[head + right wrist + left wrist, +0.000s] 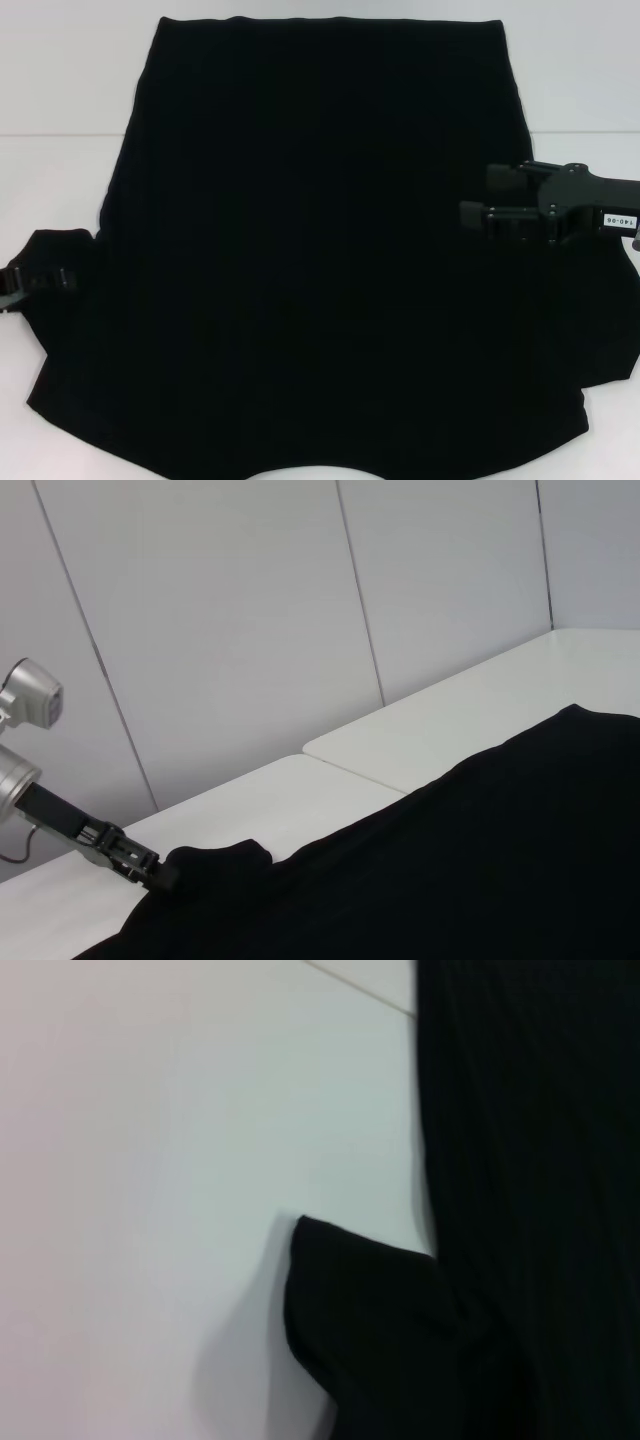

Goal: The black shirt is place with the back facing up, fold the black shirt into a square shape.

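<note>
Spread flat, plain side up, across most of the white bench (60, 90): the black shirt (320, 250), hem toward the far edge, collar end nearest the robot, sleeves out to either side. No lettering in sight. Judged soft, thin and light, limp enough to sag and drag once lifted, likely to wrinkle or slide on the smooth bench unless carried evenly from two points. Best taken at an edge or corner in a flat pinch: sleeve tips and shoulder seams first, hem corners later. At the robot's-left sleeve (370, 1320), low at the cloth's rim, the left hand (30, 280), though clenched or released, nipping the sleeve or not, cannot be told. Above the right edge of the shirt, clear of the cloth, the right hand (478, 196), fingers parted, grasping nothing. Folding apparently barely begun, with no crease yet laid.
</note>
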